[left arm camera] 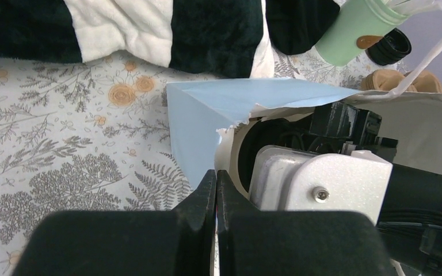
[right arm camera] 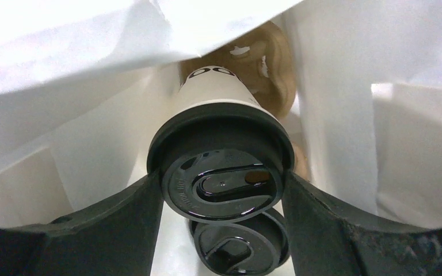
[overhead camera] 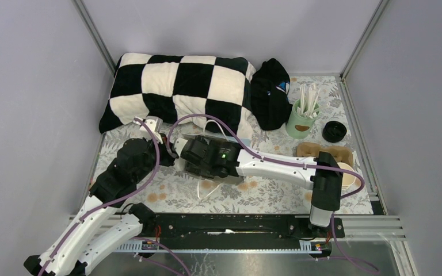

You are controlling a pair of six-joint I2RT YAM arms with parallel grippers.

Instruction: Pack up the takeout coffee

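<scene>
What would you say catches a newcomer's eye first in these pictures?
The black-and-white checkered pillow at the back of the floral table stands out first. Next comes the right end effector inside the white paper bag, its fingers gripping a black-lidded coffee cup. The left end effector, shut, pinches the bag's edge.

On the floral-patterned table (overhead camera: 265,198) are laid a black-and-white chequered cushion (overhead camera: 172,86) and a black fabric bundle (overhead camera: 270,95) at the far edge, a mint-green cup (overhead camera: 299,122), black lids (overhead camera: 334,131) and a brown pulp carrier (overhead camera: 321,150) at the right, and a white paper bag (left arm camera: 207,115) mid-table.
</scene>
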